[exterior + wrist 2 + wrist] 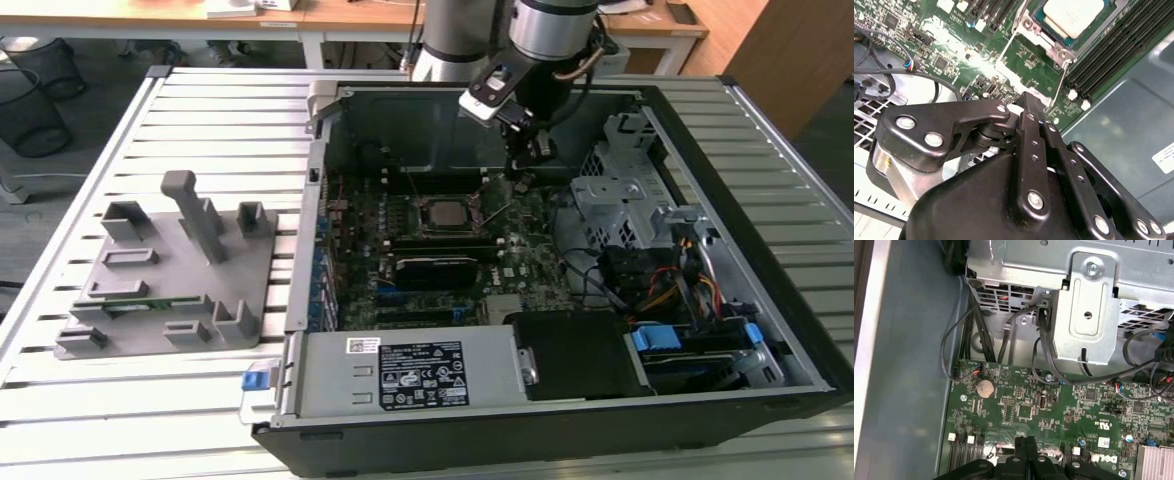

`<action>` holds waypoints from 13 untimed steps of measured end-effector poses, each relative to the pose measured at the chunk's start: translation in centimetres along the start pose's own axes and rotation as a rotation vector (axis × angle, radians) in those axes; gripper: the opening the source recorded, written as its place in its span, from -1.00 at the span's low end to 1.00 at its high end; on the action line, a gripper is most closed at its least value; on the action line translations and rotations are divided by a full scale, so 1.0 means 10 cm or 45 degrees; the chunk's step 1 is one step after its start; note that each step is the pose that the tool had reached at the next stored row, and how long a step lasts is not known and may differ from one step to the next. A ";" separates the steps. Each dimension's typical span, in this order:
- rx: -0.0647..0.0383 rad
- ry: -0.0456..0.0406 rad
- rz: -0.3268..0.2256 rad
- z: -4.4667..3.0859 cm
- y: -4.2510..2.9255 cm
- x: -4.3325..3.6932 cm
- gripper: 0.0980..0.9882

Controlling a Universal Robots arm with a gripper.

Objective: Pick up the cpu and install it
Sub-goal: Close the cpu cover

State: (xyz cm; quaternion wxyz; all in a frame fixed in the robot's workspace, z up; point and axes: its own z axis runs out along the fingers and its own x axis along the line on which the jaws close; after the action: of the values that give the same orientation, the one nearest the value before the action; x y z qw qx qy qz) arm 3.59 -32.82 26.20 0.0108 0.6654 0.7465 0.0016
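Open PC case (534, 435) on slatted table (214, 130), grey fixture tray (160, 290) outside it on the exterior view's left. Inside the case: green motherboard (530, 252) on the floor, silver power supply (334, 375) at the near wall, drive cage (617, 195) on the exterior view's right. Round disc (985, 388) on the board, probably a coin cell.

Bare motherboard (521, 250) open beside claw (523, 182), drive cage (617, 195), cables (968, 330) crowding nearby
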 end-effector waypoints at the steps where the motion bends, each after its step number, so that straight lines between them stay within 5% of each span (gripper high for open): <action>1: 0.000 0.000 0.001 0.005 0.013 0.004 -0.98; 13: 0.001 -0.001 0.046 0.081 0.111 -0.001 -0.98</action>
State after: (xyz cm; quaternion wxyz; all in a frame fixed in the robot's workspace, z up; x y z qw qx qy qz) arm 4.71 -32.71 25.41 0.0108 0.6788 0.7343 0.0014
